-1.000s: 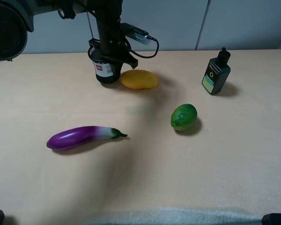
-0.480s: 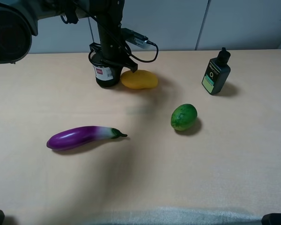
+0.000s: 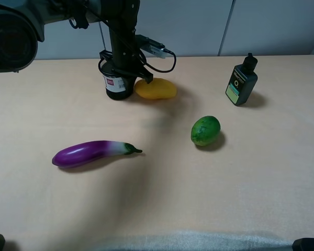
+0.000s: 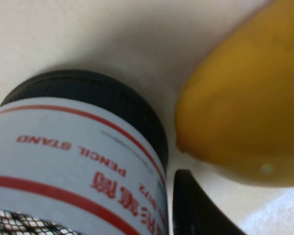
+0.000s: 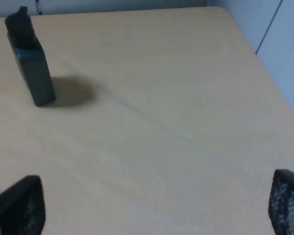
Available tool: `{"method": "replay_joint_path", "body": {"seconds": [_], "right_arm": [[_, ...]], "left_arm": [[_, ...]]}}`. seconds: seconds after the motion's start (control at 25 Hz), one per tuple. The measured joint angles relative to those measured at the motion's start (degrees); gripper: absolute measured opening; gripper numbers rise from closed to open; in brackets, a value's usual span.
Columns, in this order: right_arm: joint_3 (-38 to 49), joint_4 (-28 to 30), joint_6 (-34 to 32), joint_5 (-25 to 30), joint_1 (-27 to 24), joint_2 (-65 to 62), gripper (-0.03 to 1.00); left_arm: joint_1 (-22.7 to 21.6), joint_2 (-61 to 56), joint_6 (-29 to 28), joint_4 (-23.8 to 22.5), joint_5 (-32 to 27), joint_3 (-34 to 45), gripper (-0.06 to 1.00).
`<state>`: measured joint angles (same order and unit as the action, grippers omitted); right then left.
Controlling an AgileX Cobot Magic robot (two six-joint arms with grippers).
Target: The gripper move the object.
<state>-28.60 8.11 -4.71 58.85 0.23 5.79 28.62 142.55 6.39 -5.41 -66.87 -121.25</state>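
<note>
L pincer (image 3: 123, 77) grips pen cup (image 3: 114, 83), mango (image 3: 156, 89) adj.

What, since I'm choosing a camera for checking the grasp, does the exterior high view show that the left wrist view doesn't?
Only exterior high: the purple eggplant, the round green fruit, the dark green-labelled bottle and the black left gripper at the black wire-mesh pen cup. Only left wrist: legible red PENCIL STAND print on the cup's white label and one dark finger beside it. Both: the cup, the smooth yellow fruit next to it and the tan table.
</note>
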Motion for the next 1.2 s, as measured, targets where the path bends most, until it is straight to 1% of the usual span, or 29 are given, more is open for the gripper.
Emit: {"method": "replay_joint_path", "body": {"seconds": [0.16, 0.24, 0.36, 0.48, 0.6, 0.72, 0.88, 1.08, 1.2], "right_arm": [[0.0, 0.0, 0.0, 0.0, 0.0, 0.0, 0.69], [0.0, 0.0, 0.0, 0.0, 0.0, 0.0, 0.69], [0.0, 0.0, 0.0, 0.0, 0.0, 0.0, 0.69], [0.0, 0.0, 0.0, 0.0, 0.0, 0.0, 0.69], [0.0, 0.0, 0.0, 0.0, 0.0, 0.0, 0.69], [0.0, 0.0, 0.0, 0.0, 0.0, 0.0, 0.69], [0.0, 0.0, 0.0, 0.0, 0.0, 0.0, 0.69], [0.0, 0.1, 0.0, 0.0, 0.0, 0.0, 0.69], [0.0, 0.1, 0.0, 0.0, 0.0, 0.0, 0.69]], "left_arm": [[0.0, 0.0, 0.0, 0.0, -0.1, 0.0, 0.20], [0.0, 0.0, 0.0, 0.0, -0.3, 0.0, 0.22], [0.0, 0.0, 0.0, 0.0, -0.5, 0.0, 0.35], [0.0, 0.0, 0.0, 0.0, -0.7, 0.0, 0.52], [0.0, 0.0, -0.1, 0.0, -1.0, 0.0, 0.67], [0.0, 0.0, -0.1, 0.0, -1.0, 0.0, 0.76], [0.0, 0.0, -0.1, 0.0, -1.1, 0.0, 0.79], [0.0, -0.7, -0.4, 0.0, -1.1, -0.6, 0.79], [0.0, -2.0, -2.3, 0.1, -1.1, -2.0, 0.79]]}}
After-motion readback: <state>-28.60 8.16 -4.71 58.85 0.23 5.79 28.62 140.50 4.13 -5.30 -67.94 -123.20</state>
